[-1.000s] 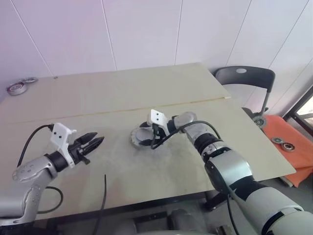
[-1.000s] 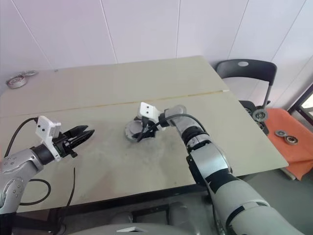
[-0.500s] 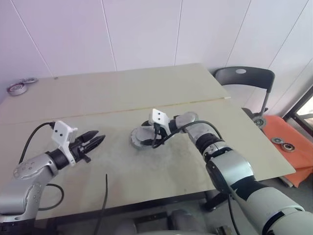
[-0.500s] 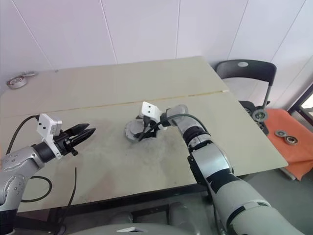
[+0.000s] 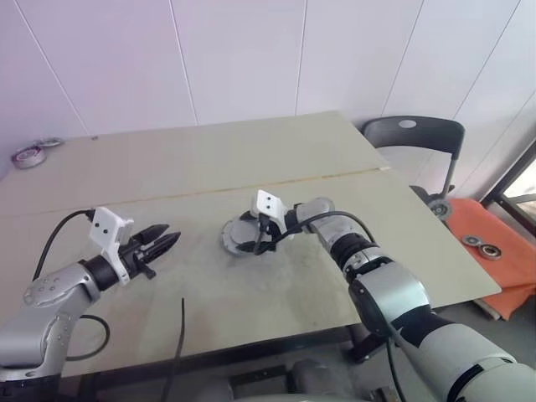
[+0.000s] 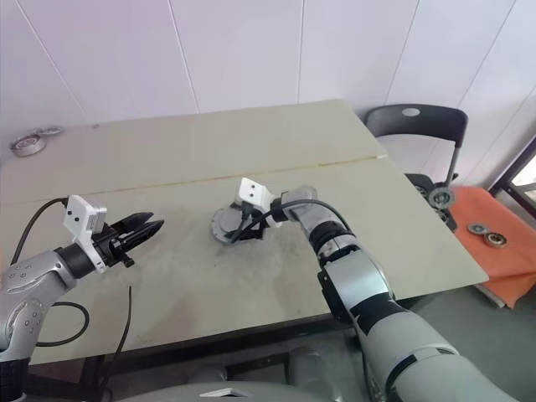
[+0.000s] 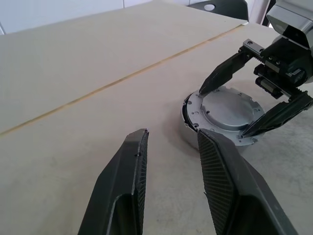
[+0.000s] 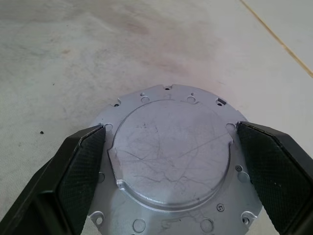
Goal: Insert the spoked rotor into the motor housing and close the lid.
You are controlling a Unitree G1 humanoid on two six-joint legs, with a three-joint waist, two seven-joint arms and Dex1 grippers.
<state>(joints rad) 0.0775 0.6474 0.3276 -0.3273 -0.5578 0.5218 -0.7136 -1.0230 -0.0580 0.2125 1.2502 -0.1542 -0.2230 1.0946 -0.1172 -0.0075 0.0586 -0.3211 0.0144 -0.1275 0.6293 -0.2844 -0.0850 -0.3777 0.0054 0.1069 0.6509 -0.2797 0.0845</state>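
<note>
The work appears to be at its closing step. On the beige table, near its middle, sits the motor housing with a silvery lid lying flat on top of it. No windings or spoked rotor can be seen, so the rotor is judged to be already inside, under the lid, though the pictures cannot confirm this.

The right gripper reaches in from the right with its two black fingers spread wide, one at each side of the lid's rim. Whether the pads are touching the rim or standing just off it cannot be told. The left gripper hovers above the table well to the left of the housing, its fingers a little apart and holding nothing.

The next move probably calls for checking that the lid sits level and square on the housing, then either pressing or turning it home, or backing the spread fingers away without dragging it askew.

The right wrist view gives the lid's face closely: a raised round centre, fine scratches, and small holes around the flange. The left wrist view shows the stack from the side, with the dark housing edge beneath the flange and both right fingers bracketing it. The head views add the wider setting: metal rings at the far left corner and a dark chair to the right.
</note>
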